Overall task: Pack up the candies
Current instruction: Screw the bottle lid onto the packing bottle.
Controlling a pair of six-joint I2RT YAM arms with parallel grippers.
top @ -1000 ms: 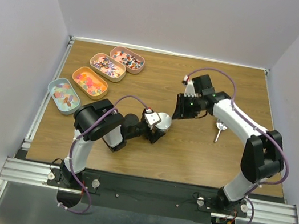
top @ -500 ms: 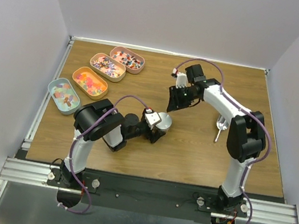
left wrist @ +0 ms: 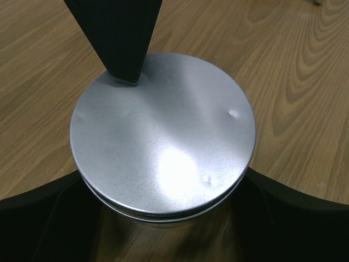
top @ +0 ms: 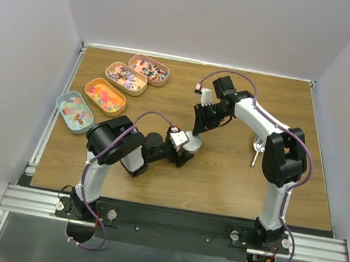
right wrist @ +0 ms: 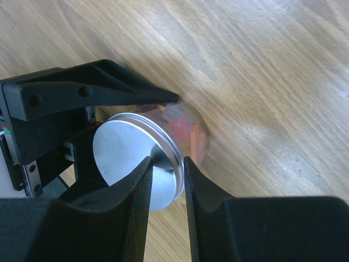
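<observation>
**Table** [top: 220, 180]: wood, walled on three sides.

**Tins** [top: 89, 87]: four, oval, in a slanting row at the far left. Each holds loose candies [top: 105, 96] in mixed colours.

**Jar** [right wrist: 191, 123]: clear, round, with a silver lid [left wrist: 163, 136]. It sits near the table's middle, well apart from the tins. More candies [right wrist: 194, 141], orange and pink, show through the glass under the lid. The lid has two small dents.

**Left tool** [top: 184, 147]: pinching the jar. One finger lies on each side just below the lid, and one finger [right wrist: 82, 93] is pressed along the glass.

**Right tool** [top: 198, 123]: directly over the jar, pointing down at the lid's far edge. Its fingers are drawn close with a slim gap between them. From the right wrist, the lid's rim shows in that gap. From the left wrist, a black tip touches the lid's edge. Whether the fingers pinch the rim cannot be told.

**Scoop** [top: 256, 150]: silver, lying on the table to the right, beside the right arm and apart from the jar.
</observation>
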